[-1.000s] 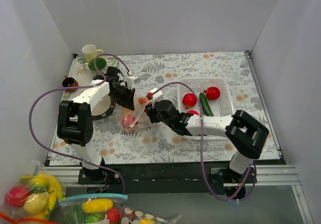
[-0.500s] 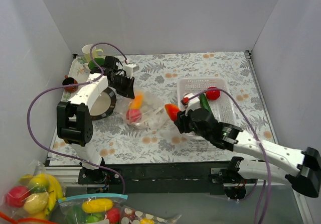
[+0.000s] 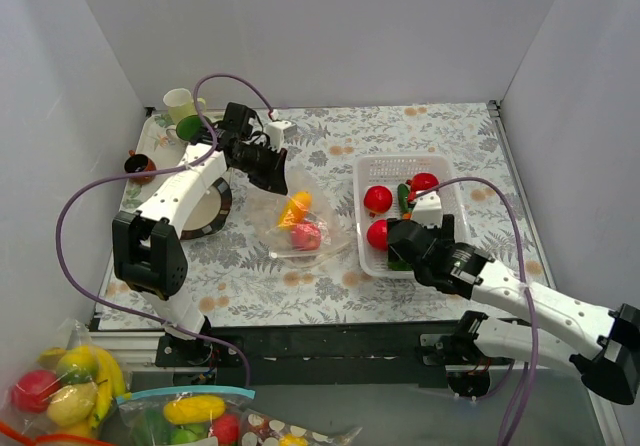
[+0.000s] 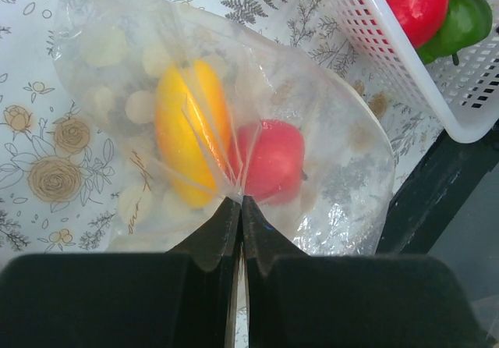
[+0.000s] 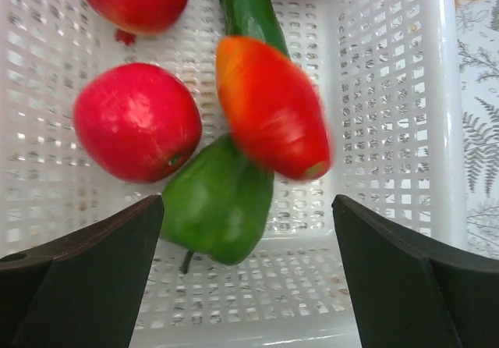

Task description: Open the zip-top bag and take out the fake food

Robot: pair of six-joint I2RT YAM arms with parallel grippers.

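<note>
Table [image 3: 330,284] has a fern-print cover, with plain white walls [image 3: 320,36] on 3 sides. White basket [image 3: 463,211] sits on the table's right half.

Zip-top bag [image 3: 322,221] is just left of the basket. Can't tell whether its zip is open.

Left wrist view shows what the top view hides: the left gripper [image 4: 240,206] is pinched tight on the bag film, on the side away from the basket. 2 pieces of fake food are inside the bag, touching: yellow-orange piece [image 4: 191,133] and red piece [image 4: 269,161].

Right wrist view gives the basket contents, partly covered by the arm in the top view: 3 red fruits [image 5: 136,122], 1 long green piece [image 5: 248,8], 1 green pepper [image 5: 218,204], 1 orange-red piece [image 5: 273,110], which is blurred.

Right gripper [image 5: 243,207] hangs over the basket's near end with its fingers spread wide, gripping nothing.
</note>
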